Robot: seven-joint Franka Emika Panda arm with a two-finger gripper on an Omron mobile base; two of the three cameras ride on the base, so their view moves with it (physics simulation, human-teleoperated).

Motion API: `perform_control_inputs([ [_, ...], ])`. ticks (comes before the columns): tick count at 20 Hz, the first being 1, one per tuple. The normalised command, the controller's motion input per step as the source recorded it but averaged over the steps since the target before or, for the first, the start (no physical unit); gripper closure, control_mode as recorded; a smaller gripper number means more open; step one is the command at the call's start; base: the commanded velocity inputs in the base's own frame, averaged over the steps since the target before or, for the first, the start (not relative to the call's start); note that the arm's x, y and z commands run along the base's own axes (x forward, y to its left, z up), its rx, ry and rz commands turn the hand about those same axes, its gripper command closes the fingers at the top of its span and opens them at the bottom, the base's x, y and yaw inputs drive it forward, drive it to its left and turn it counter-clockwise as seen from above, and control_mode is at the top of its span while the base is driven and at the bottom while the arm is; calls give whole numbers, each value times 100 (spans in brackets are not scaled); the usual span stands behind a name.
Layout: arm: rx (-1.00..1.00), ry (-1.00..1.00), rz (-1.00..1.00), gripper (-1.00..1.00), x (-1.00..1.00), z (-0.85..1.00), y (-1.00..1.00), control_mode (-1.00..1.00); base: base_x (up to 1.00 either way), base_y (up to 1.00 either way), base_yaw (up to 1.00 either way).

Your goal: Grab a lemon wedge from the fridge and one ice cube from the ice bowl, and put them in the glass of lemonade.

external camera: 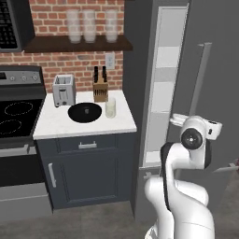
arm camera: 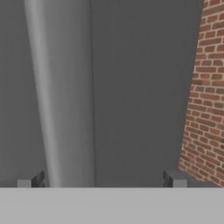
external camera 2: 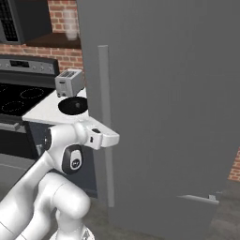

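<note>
While the fridge (external camera: 196, 93) stands with its door swung partly open, a strip of white shelved interior shows along the door's left edge in the left base view. The end effector (arm camera: 103, 179) sits at the door's long pale handle (arm camera: 65, 92); in the hand view its two dark fingertips (arm camera: 37, 179) stand wide apart, released, with the bar rising between them nearer the left tip and no contact visible. Dark grey door fills the space behind the bar, and a brick wall (arm camera: 205, 96) shows at the right.

On the white worktop (external camera: 84, 123) left of the fridge, the ice bowl (external camera: 84, 112) lies near the middle, and the glass of lemonade (external camera: 110, 107) stands just beside it on its right. A toaster (external camera: 64, 90) and a knife block (external camera: 100, 86) stand behind them against the wall. Three frosted glasses (external camera: 89, 25) sit on the shelf above. I cannot make out the lemon wedge.
</note>
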Motion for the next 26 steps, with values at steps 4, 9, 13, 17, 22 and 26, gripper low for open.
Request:
perform_control_inputs([
  [4, 3, -25, -20, -100, -100, 100, 39, -100, 0, 0, 0],
  [9, 0, -18, -9, -100, -100, 100, 68, -100, 0, 0, 0],
  [13, 0, -20, 2, -100, -34, 44, 14, -100, 0, 0, 0],
  [17, 0, -2, 1, -100, -4, 0, 13, -100, 0, 0, 0],
  [22, 0, -5, 3, -100, -62, 20, 91, -100, 0, 0, 0],
  [26, -1, -3, 0, -100, -65, 29, 100, -100, 0, 0, 0],
])
